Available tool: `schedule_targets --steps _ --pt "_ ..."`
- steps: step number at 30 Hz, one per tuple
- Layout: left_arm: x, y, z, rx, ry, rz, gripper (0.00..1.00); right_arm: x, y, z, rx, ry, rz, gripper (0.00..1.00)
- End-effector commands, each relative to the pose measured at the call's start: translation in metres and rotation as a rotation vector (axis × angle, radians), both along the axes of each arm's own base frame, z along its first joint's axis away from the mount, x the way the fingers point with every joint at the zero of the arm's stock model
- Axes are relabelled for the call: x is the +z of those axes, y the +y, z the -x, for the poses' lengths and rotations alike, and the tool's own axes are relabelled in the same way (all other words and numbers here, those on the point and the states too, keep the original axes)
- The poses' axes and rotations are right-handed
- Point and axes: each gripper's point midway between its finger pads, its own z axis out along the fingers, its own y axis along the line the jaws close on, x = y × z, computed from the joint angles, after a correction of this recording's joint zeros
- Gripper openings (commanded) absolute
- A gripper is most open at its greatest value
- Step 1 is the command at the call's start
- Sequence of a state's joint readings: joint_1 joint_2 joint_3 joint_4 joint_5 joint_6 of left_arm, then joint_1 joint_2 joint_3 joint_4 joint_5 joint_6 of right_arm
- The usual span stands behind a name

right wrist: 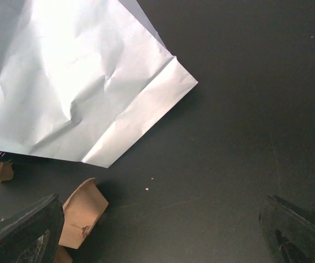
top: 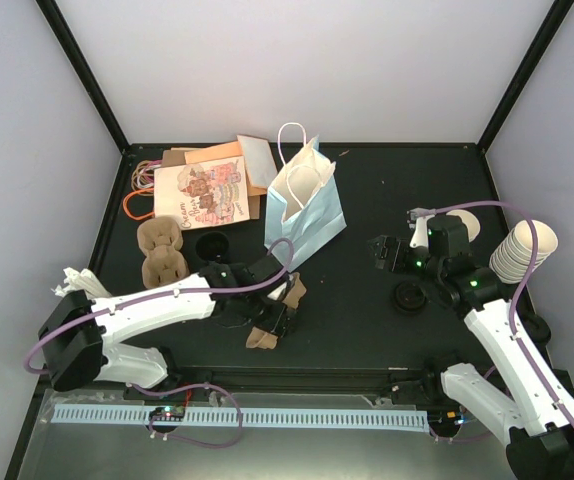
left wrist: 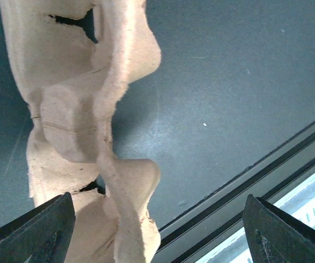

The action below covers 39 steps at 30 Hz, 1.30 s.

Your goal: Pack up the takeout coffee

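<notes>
The takeout coffee shows only as a black disc on the dark table, standing upright just beside the right arm's wrist and not yet packed. The right gripper hovers near it with its jaws spread wide and nothing between them. It points toward the light blue paper bag, likely lined up to help with the bag or to reach for the cup. The bag stands well apart from the cup, mouth up, a sensible place to load it. The left gripper is low over the brown pulp cup carrier, jaws also wide and gripping nothing. The carrier lies on the table toward one finger, and looks like the thing being positioned to seat the cup. Stacked lidless cups sit out at the right edge.
</notes>
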State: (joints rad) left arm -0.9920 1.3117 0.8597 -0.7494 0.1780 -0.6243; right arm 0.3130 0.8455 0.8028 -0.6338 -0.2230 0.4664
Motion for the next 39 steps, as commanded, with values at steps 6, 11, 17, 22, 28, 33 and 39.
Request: schedule_targets --steps 6,11,17,22,28,33,39 --pt "0.013 -0.027 0.002 -0.081 -0.032 0.003 0.79 -0.002 0.003 0.000 0.017 -0.005 -0.005 1.00" --pt "0.013 -0.035 0.006 -0.113 -0.049 -0.044 0.79 -0.003 0.003 0.001 0.019 -0.002 -0.003 1.00" --pt "0.013 -0.054 0.015 -0.174 -0.050 -0.059 0.79 -0.002 0.003 0.001 0.018 -0.006 -0.002 1.00" --pt "0.026 -0.064 0.014 -0.182 -0.076 -0.032 0.80 -0.002 0.002 0.002 0.021 -0.004 0.004 1.00" --pt "0.071 -0.056 -0.002 -0.130 -0.184 0.067 0.85 -0.007 0.006 0.003 0.048 0.006 -0.001 1.00" --pt "0.088 -0.020 -0.027 -0.053 -0.252 0.047 0.88 -0.018 0.023 0.008 0.135 0.051 -0.044 1.00" --pt "0.111 0.031 -0.054 0.073 -0.321 0.060 0.92 -0.021 0.046 0.019 0.252 0.043 -0.083 1.00"
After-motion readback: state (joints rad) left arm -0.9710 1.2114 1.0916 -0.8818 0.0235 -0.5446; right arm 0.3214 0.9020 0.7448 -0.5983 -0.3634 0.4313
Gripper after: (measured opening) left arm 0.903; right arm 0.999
